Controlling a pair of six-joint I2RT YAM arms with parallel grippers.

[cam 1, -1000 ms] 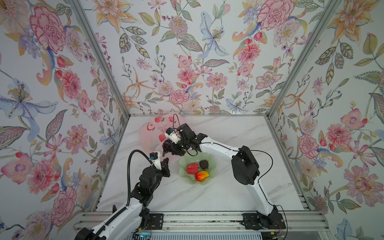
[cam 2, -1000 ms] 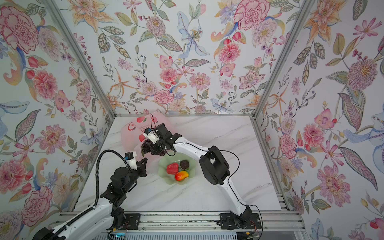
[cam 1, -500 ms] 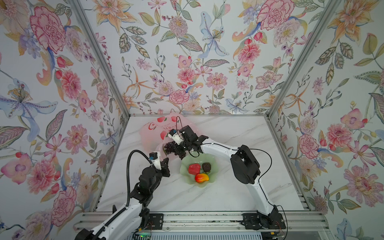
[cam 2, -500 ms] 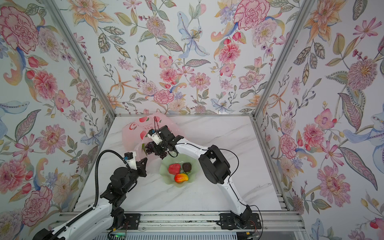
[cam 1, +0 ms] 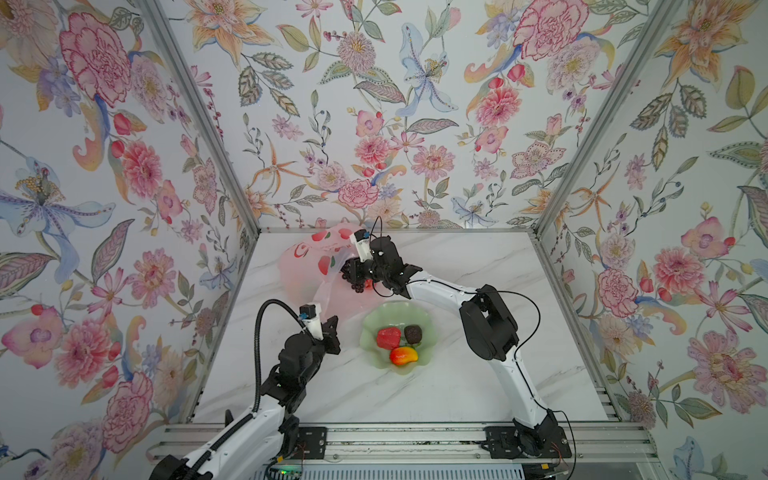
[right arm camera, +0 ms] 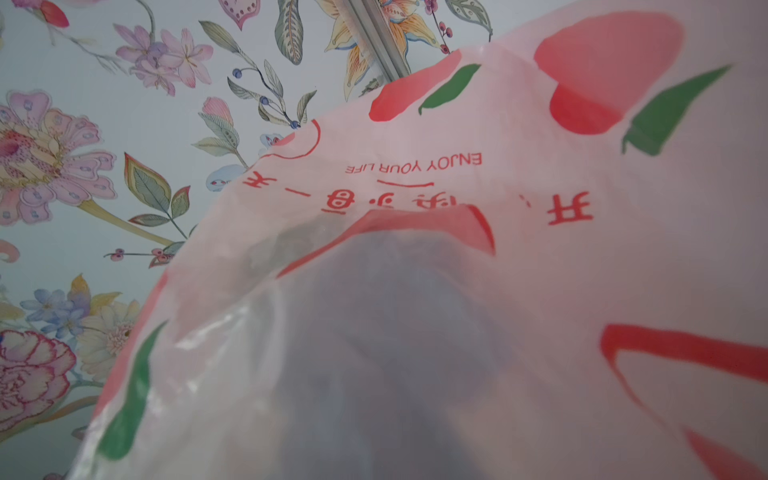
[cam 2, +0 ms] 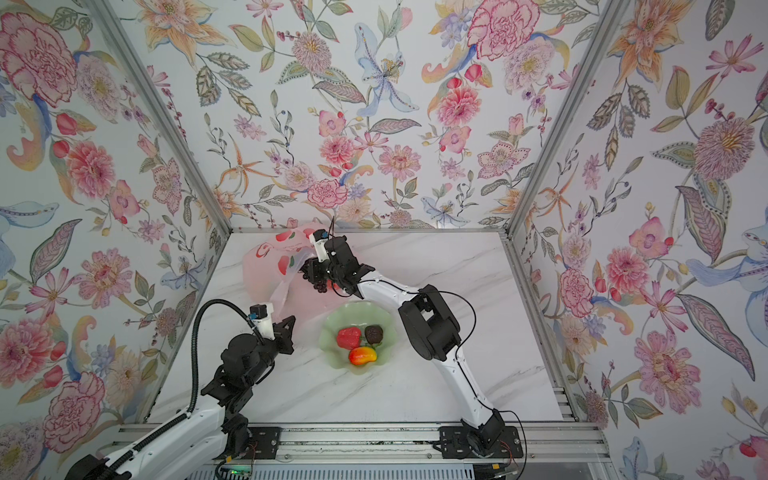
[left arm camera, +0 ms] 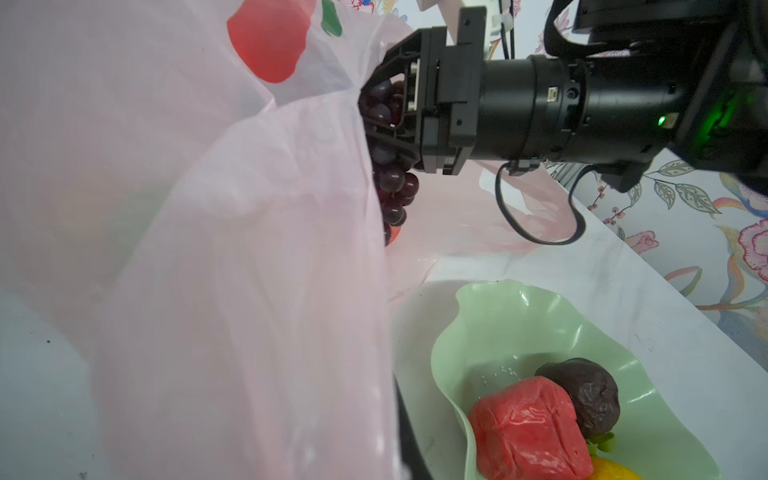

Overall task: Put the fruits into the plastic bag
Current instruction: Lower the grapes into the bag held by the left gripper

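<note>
Right gripper [cam 1: 352, 276] clasps dark purple grape bunch [left arm camera: 392, 187] at translucent pink plastic bag [cam 1: 303, 257] mouth — left gripper [cam 1: 331, 324] clenched on bag rim.

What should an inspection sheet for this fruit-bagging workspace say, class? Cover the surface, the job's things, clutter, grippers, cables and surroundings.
Surface: white marble-pattern table.
Job's things: pink plastic bag at the back left; grape bunch at its mouth; red fruit, dark maroon fruit and mango on the green plate.
Clutter: nothing seen.
Grippers: left gripper shut on the plastic bag's edge; right gripper shut on the grape bunch.
Cables: a black cable loops free below the right wrist; a black hose arcs over the left arm.
Surroundings: floral wallpaper walls; metal rail in front.
</note>
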